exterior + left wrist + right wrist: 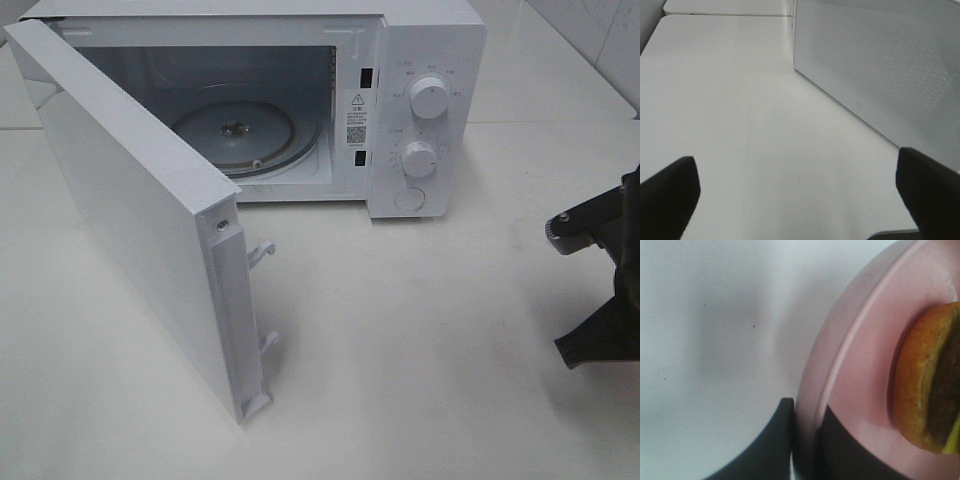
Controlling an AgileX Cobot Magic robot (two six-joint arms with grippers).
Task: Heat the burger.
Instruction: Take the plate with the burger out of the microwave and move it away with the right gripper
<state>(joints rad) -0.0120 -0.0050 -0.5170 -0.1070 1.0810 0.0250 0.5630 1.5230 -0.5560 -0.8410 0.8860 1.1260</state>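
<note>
While the microwave [300,110] sits at upper centre of the high view w/ its door [140,220] swung wide toward lower left, the glass turntable [245,135] inside is bare. Two knobs [430,97] are stacked on the panel at right. White table [420,350] fills the rest. Right arm shows only as dark parts at the right edge of the high view; burger isn't visible there. In the right wrist view, right gripper [807,440] is clenched on the rim of the pink plate [860,360], one finger [770,445] under, the other on top. Burger [927,380] lies on that plate at the frame's right edge, bun golden-brown, dark filling and a bit of green showing. Left gripper [800,192] is released, jaws wide apart over bare table, w/ the microwave's perforated side wall [880,65] in upper right of that frame.
</note>
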